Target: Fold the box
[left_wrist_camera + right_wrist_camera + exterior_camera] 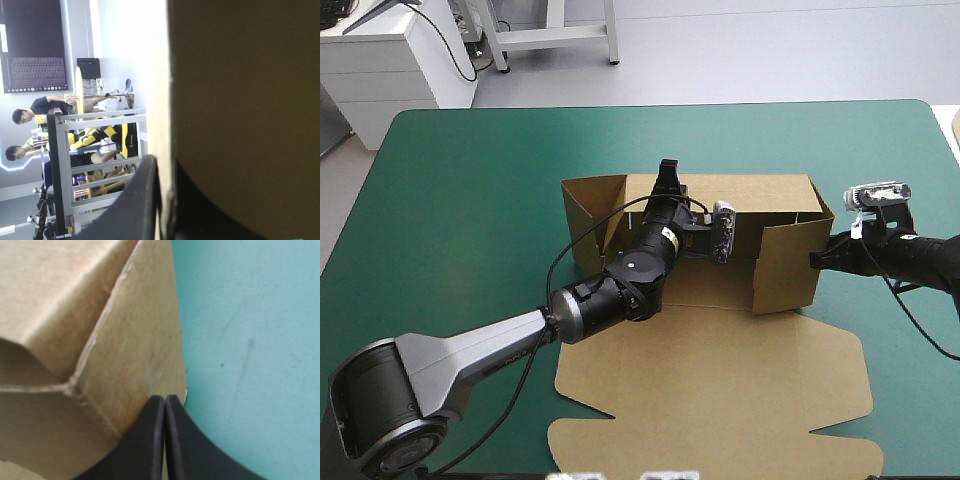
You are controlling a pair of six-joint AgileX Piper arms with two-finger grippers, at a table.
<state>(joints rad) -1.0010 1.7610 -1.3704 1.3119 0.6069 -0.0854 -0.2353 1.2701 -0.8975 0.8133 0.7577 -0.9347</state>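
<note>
The brown box (pixel 782 238) stands mid-table with its walls raised, and its lid (pixel 720 390) lies flat toward the table's front edge. My left gripper (pixel 668 178) reaches across the inside to the far wall and is shut on that wall's upper edge. In the left wrist view the board (pixel 240 100) runs between the black fingers (pixel 135 200) of the left gripper (pixel 165 162). My right gripper (pixel 816 260) is shut, its tip touching the outside of the box's right wall. In the right wrist view the right gripper (pixel 165 399) meets the brown wall (pixel 130 355) near its lower corner.
The teal-green cover (pixel 470 200) lies bare to the left of the box, beyond it and to its right (pixel 250 340). The flat lid's front flaps reach close to the table's front edge. A side flap (pixel 588 215) stands splayed at the box's left end.
</note>
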